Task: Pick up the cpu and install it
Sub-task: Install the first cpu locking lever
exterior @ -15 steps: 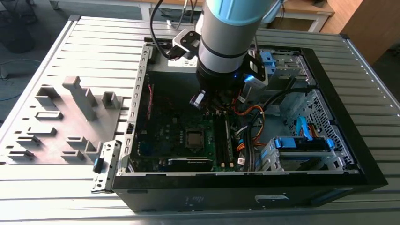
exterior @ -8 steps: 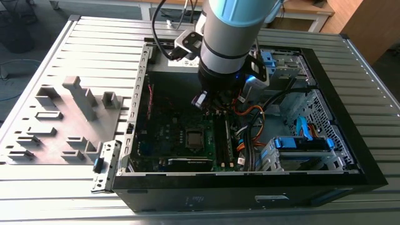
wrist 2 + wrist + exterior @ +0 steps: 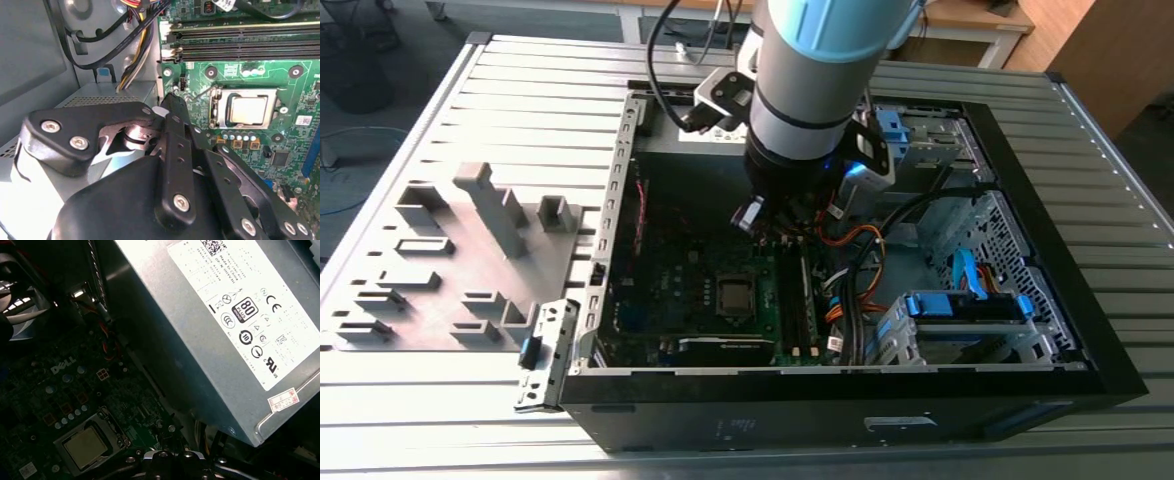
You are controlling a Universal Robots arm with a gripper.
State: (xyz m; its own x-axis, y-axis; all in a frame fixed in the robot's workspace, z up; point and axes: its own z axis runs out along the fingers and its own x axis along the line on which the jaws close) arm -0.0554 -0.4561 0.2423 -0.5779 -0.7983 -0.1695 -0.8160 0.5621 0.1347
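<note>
The cpu (image 3: 248, 110) is a small square chip with a silver-grey top. It lies flat in the socket on the green motherboard (image 3: 295, 145), with the socket's metal frame around it. It also shows in the first wrist view as the cpu (image 3: 85, 447) and in the exterior view as the cpu (image 3: 735, 292) near the middle of the open case. My gripper (image 3: 170, 100) hangs over the board a short way off the socket, on the power-supply side, not touching the chip. In the exterior view the gripper (image 3: 750, 215) sits under the arm.
A big grey power supply (image 3: 225, 315) with a white label stands close beside the gripper. Memory slots (image 3: 240, 42) and cable bundles (image 3: 130, 45) border the socket. A drive cage (image 3: 961, 310) with blue parts fills the case's right. A grey fixture plate (image 3: 454, 260) lies on the exterior view's left.
</note>
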